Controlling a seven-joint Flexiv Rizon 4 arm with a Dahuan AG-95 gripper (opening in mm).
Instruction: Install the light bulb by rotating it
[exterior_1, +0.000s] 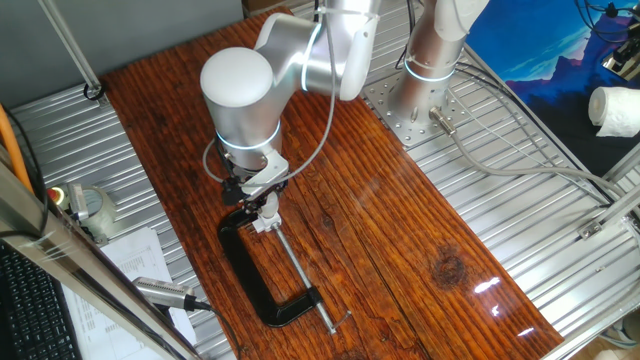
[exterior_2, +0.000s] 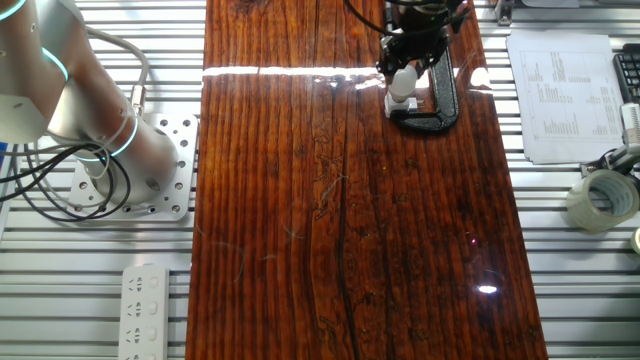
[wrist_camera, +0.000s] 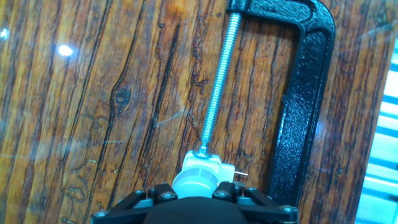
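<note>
The light bulb (wrist_camera: 195, 181) shows as a pale rounded head between my fingers at the bottom of the hand view. It stands upright on the small white socket block (wrist_camera: 209, 163). My gripper (wrist_camera: 198, 193) is shut on the light bulb, with a black finger (wrist_camera: 155, 196) pressed against each side. In the other fixed view the whitish bulb (exterior_2: 403, 82) sits just under the gripper (exterior_2: 407, 66) and above the socket block (exterior_2: 398, 104). In one fixed view the gripper (exterior_1: 264, 207) hangs over the socket block (exterior_1: 264, 227). The bulb's screw base is hidden.
A big black C-clamp (wrist_camera: 305, 106) pins the socket block with its silvery screw (wrist_camera: 217, 81) on the wooden board (exterior_2: 330, 230). A tape roll (exterior_2: 600, 198), paper sheets (exterior_2: 565, 95) and a power strip (exterior_2: 145, 305) lie on the metal table beside the board.
</note>
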